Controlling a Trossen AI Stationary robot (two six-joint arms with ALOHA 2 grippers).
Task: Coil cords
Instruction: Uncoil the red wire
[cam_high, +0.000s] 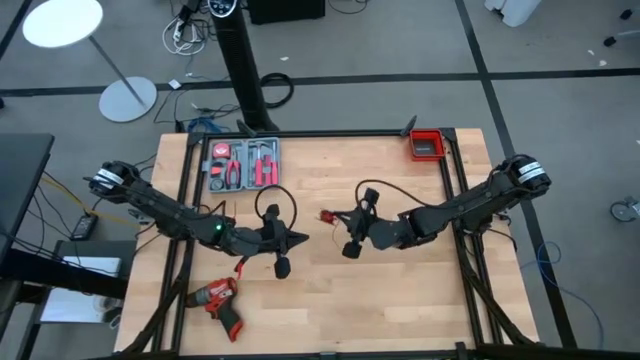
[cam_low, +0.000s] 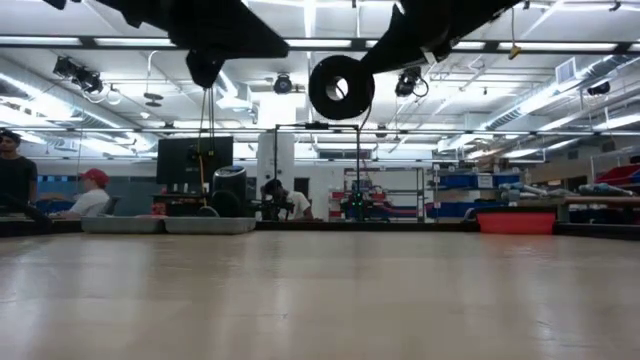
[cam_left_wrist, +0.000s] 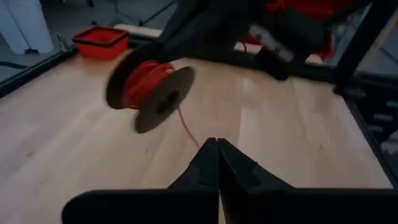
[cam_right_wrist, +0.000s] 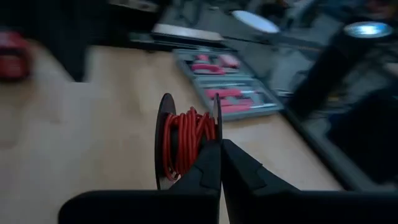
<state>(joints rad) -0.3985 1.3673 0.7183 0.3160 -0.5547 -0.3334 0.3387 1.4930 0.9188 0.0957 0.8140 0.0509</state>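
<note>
Robotics lab, wooden workbench (cam_high: 400, 300), storage shelving (cam_low: 480, 190), ceiling strip lights (cam_low: 330, 42)

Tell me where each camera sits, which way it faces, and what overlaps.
High: overhead, straight down on the table; both arms show.
Low: table height, level into the room; arms overhead.
Left wrist: past the left gripper toward the spool.
Right wrist: past the right gripper, spool close ahead.
Shared: both wrist views show the spool.
</note>
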